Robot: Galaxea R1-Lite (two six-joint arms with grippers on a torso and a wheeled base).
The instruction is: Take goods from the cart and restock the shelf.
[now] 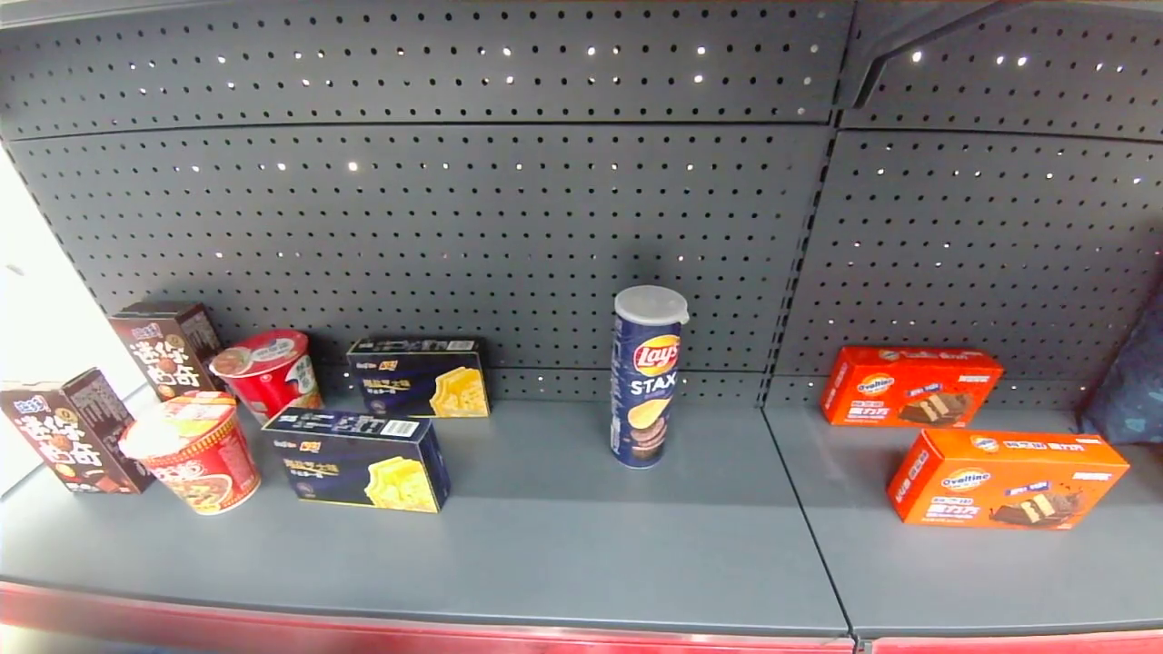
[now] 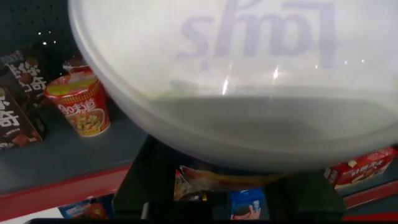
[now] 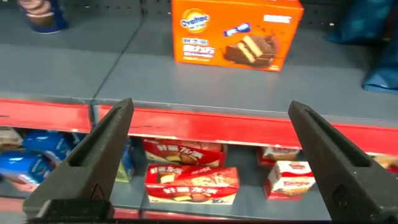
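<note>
- Grey metal shelf [image 1: 545, 545] carries, at its left end, two brown cartons [image 1: 68, 431], red noodle cups [image 1: 195, 454] and navy-and-yellow boxes [image 1: 363, 459]. That stretch is crowded, so it is best left alone.
- Left jaws are, by my judgement, clenched on a chip can with a cloudy plastic lid [image 2: 249, 81], held out before the shelf front with the lid close under the wrist camera.
- The likeliest landing spot is the bare shelf just beside or in front of the standing dark-blue chip can [image 1: 647, 377]. Bring the held can in upright, set its base flat, release only once it stands, and avoid nudging that tall, tippy neighbour.
- Right jaws hang released, spread wide before the red shelf edge [image 3: 249, 121], facing an orange cake box [image 3: 236, 31]; this placement needs nothing from them.
</note>
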